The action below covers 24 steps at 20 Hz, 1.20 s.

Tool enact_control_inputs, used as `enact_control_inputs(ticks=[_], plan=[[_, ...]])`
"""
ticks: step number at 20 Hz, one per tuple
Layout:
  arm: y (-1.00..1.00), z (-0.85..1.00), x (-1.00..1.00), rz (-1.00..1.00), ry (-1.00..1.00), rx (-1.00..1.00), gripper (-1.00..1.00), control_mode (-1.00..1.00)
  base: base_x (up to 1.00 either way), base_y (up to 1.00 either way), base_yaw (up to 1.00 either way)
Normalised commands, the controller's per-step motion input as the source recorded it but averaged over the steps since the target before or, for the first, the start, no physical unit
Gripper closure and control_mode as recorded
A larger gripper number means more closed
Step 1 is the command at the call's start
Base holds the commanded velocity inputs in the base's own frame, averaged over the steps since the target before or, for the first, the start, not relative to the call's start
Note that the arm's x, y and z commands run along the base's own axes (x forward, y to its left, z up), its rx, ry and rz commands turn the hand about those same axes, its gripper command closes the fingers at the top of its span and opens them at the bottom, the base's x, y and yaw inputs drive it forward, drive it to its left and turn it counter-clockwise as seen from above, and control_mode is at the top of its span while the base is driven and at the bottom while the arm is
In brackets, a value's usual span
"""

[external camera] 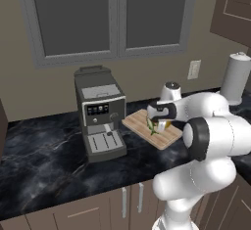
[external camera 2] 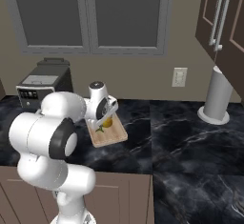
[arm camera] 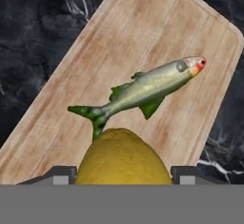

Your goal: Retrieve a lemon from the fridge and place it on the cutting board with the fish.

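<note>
Lemon [arm camera: 123,157] sat pinched between the two dark finger tips of the pincer [arm camera: 123,173] at the bottom centre of the hand view, its yellow skin bulging up between them. Just above it in that frame lay the fish [arm camera: 143,92], silver-green with a reddish snout pointing to the upper right and its dark green tail almost touching the top of the fruit. The fish rested flat on the cutting board [arm camera: 157,23], a pale wooden slab running diagonally across the frame over the black marbled tabletop [arm camera: 28,37].

In the left base view the pincer [external camera: 159,126] hung over the board [external camera: 139,126] at centre frame, with the lemon [external camera: 165,124] showing as a yellow speck and the fish [external camera: 152,128] as a small green streak beneath it. A grey coffee machine [external camera: 99,111] stood just left of the board; its small front panel showed marks too tiny to read. A white paper towel roll [external camera: 235,77] stood at the right edge.

In the right base view the lemon [external camera 2: 108,121] appeared at centre left above the board [external camera 2: 112,135], held just over the wood; whether it touched the board could not be told.
</note>
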Motion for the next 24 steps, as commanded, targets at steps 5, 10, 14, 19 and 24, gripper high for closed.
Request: enact_control_inputs(ticks=[5,10,14,19,24], plan=[[0.00,-0.31,0.07,0.04,0.06,0.00,1.00,-1.00,0.00,0.00,0.00],[0.00,-0.32,0.00,0.00,0.02,0.00,1.00,-1.00,0.00,0.00,0.00],[0.00,-0.08,0.00,0.00,0.00,0.00,1.00,-1.00,0.00,0.00,0.00],[0.00,-0.06,0.00,0.00,0.00,0.00,1.00,-1.00,0.00,0.00,0.00],[0.00,-0.15,0.00,0.00,0.00,0.01,-1.00,-1.00,0.00,0.00,0.00]])
